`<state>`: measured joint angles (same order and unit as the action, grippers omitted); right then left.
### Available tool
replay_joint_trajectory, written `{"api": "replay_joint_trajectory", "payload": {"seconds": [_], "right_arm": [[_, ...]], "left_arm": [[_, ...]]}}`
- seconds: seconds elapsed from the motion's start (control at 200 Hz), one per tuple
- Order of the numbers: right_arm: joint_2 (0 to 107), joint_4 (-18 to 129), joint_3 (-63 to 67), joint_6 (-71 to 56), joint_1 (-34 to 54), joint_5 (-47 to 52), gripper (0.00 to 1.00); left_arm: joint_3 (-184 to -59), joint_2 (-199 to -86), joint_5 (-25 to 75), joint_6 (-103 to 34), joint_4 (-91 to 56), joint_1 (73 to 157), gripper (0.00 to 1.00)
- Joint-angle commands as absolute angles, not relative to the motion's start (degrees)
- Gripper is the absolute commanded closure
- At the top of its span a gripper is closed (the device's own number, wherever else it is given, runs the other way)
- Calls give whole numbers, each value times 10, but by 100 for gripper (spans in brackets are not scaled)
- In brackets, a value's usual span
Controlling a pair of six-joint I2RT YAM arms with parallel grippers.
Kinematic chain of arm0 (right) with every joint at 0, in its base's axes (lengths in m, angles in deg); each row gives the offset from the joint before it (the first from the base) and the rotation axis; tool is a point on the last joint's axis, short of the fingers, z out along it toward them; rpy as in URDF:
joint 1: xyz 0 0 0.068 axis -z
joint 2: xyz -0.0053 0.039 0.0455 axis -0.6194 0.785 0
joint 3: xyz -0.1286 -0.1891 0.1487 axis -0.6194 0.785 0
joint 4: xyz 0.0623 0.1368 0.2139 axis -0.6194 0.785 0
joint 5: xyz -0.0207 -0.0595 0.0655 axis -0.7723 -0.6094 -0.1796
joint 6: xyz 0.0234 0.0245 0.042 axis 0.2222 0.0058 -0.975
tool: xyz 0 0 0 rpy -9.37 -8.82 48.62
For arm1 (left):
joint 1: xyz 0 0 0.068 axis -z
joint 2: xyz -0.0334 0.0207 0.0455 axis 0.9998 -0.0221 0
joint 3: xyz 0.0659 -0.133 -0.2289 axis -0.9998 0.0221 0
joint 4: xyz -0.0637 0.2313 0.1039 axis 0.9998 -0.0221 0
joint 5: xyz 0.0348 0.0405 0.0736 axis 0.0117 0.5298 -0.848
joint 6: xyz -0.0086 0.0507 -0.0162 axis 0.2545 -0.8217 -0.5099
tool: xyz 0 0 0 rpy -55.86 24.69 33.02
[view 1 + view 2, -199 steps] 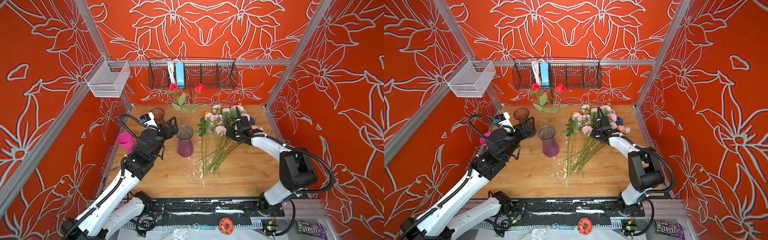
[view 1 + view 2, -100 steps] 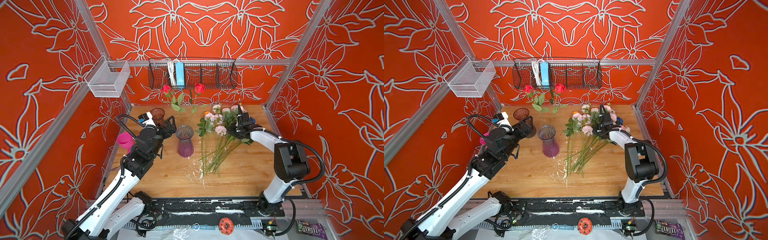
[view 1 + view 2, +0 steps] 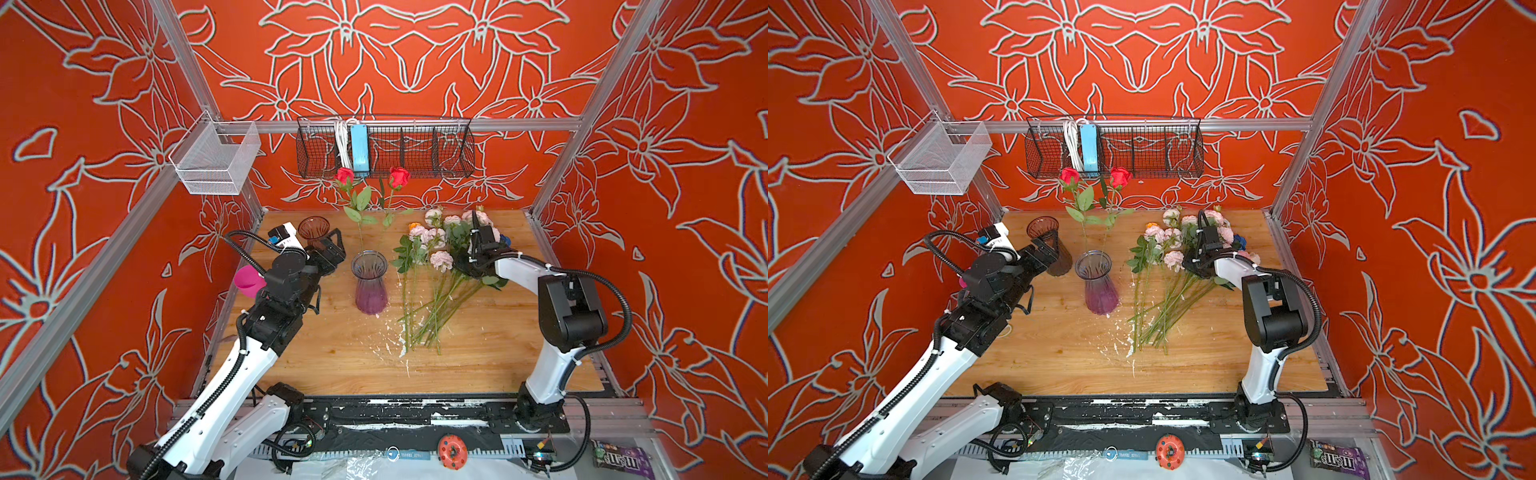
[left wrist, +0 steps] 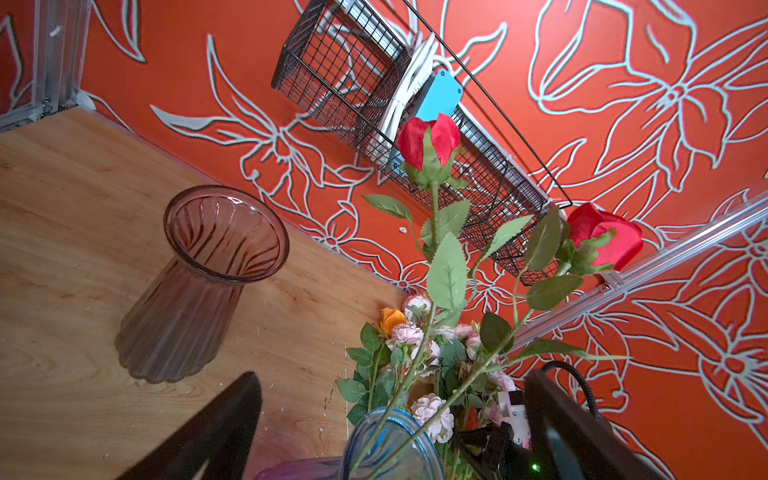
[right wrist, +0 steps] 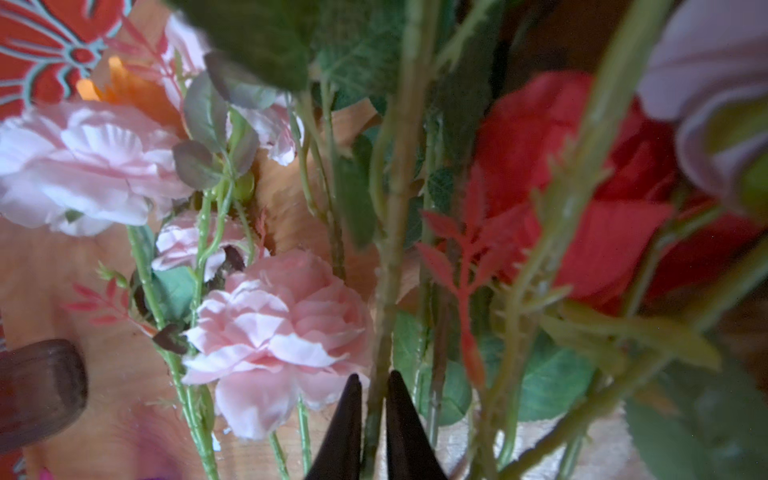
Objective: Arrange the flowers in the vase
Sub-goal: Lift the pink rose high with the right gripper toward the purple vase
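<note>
The purple-tinted glass vase (image 3: 369,286) (image 3: 1098,286) stands mid-table with two red roses (image 3: 345,176) (image 4: 430,143) upright in it. The other flowers (image 3: 432,266) (image 3: 1173,259), mostly pale pink, lie in a heap to its right, stems toward the front. My right gripper (image 3: 465,257) (image 3: 1196,259) is buried in the heap just below the blooms. In the right wrist view it (image 5: 371,380) is shut on one green stem (image 5: 386,257) beside a pink bloom (image 5: 282,328). My left gripper (image 3: 332,249) (image 4: 392,376) hangs open and empty left of the vase.
A brown ribbed vase (image 3: 313,227) (image 4: 199,282) stands at the back left, right behind my left gripper. A pink cup (image 3: 248,280) sits at the left edge. A black wire basket (image 3: 384,145) hangs on the back rail and a white mesh basket (image 3: 216,160) on the left rail.
My right gripper has shut on a stem in the heap after settling deeper among the blooms. The left red rose swayed left and back. The left arm barely moved.
</note>
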<state>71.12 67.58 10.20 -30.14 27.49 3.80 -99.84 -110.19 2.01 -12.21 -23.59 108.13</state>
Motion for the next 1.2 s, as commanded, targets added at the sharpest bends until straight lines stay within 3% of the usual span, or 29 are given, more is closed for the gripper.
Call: {"api": "replay_joint_trajectory", "payload": {"seconds": [0.0,0.27,0.585,0.921,1.066,1.196], "right_arm": [[685,660,102,-304,279,44,95],[572,615,139,-294,273,74,99],[448,565,136,-230,226,14,99],[295,531,125,-105,72,-109,99],[288,462,114,-82,25,-92,99],[343,457,16,-49,-15,-73,99]], "left_arm": [[-1003,-1102,28,-108,-232,1075,2],[-1002,-1104,45,-100,-227,1070,2],[-998,-1100,51,-108,-214,1069,2],[-993,-1067,20,-124,-210,1051,2],[-990,-1058,13,-134,-205,1044,2],[-988,-1057,15,-138,-198,1032,1]]}}
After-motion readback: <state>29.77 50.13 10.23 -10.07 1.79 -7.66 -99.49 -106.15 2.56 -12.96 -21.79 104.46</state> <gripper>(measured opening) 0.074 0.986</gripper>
